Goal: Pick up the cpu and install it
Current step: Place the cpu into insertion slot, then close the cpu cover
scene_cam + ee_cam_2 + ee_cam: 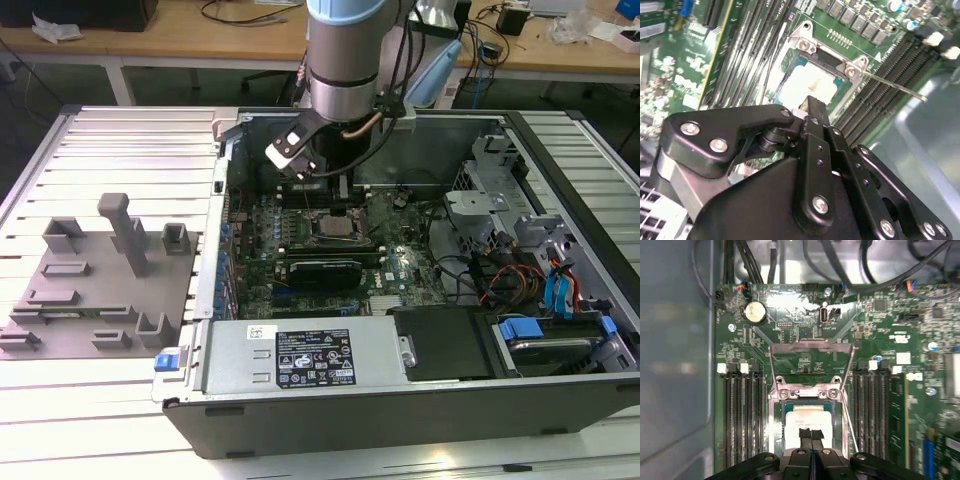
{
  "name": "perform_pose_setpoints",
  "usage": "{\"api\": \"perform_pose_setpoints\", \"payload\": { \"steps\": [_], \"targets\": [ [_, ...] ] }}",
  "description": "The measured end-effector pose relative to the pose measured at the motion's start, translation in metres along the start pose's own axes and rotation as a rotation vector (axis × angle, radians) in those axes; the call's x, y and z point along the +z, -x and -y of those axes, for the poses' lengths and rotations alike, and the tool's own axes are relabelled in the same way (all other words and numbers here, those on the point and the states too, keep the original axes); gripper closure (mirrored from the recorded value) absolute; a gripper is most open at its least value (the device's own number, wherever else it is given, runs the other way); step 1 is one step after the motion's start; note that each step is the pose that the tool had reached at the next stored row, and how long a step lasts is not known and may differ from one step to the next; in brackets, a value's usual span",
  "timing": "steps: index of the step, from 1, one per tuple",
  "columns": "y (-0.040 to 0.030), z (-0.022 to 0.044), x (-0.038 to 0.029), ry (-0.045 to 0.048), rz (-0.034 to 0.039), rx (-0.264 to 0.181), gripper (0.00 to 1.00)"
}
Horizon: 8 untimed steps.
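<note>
Black linkage of the gripper (812, 106) fills the foreground in the second wrist view. Its two fingers (806, 436) are pressed together with only a thin seam between them and nothing pinched. Directly under the fingertips lies the cpu (807, 417), flat in the socket (776, 412) with its pale metal top facing up. Whether the tips touch it cannot be told. Just beyond the gripper, the socket's metal retention frame (810, 344) stands swung open, and a thin lever rod (892, 84) juts out to one side. Dark memory slots (742, 415) run along both flanks of the socket. Farther out on the green motherboard (880, 325) sits a round coin battery (754, 312). Around all this is the open computer case (400, 415), with the arm (345, 60) reaching down into it. Well apart from the gripper, outside the case, lies a grey fixture tray (90, 275).
</note>
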<state>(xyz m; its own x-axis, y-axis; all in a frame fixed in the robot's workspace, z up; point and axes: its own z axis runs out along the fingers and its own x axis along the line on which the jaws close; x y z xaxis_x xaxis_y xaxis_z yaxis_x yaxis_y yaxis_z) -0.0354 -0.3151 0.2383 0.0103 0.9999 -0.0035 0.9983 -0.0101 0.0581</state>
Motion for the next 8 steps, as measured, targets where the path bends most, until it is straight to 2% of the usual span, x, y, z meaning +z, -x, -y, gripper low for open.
{"api": "perform_pose_setpoints", "payload": {
  "steps": [3, 8],
  "targets": [
    [0.0, -0.0005, -0.0088, -0.0001, 0.0002, 0.0, 0.89],
    [0.0, -0.0006, -0.0101, 0.0, 0.0, 0.0, 0.89]
  ]
}}
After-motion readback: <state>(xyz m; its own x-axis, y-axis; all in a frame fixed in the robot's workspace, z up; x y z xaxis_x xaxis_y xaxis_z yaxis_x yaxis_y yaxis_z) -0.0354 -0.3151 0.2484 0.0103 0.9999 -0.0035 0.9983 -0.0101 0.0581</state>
